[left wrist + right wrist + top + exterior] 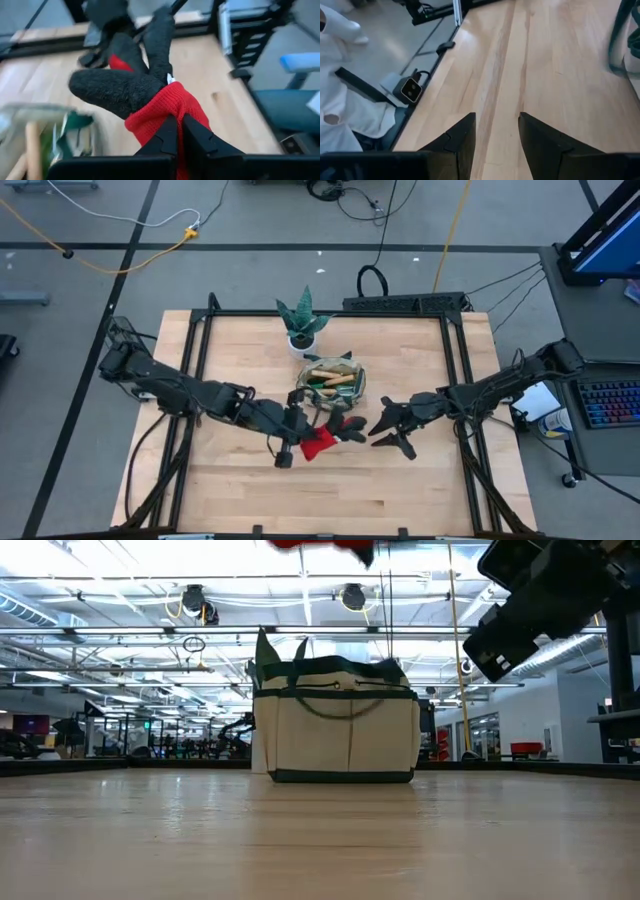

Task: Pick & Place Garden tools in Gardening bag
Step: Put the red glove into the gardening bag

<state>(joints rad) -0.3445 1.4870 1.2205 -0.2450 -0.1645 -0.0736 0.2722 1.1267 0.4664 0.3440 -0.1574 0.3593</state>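
Observation:
My left gripper (pixel 306 436) is shut on the red-and-black glove (pixel 328 433), held up in the air just on the near side of the gardening bag (pixel 330 382). The glove also shows in the left wrist view (pixel 145 90). The beige bag with green trim stands on the table (pixel 338 722), and wooden-handled tools (pixel 335 377) lie inside it. My right gripper (pixel 395 430) is open and empty above the table, to the right of the glove, seen in its wrist view (pixel 497 131). My left gripper pinches the glove's red knit cuff end (pixel 172 107) between its two fingers. The fingers come roughly level from the table's left. The glove is lifted clear of the table, its black fingers (pixel 115 90) sticking out beyond the gripper toward the right arm.
A green spiky plant in a white pot (pixel 302 330) stands at the far side, just behind the bag. Bare wooden table (pixel 350 490) lies toward the near edge and on both sides.

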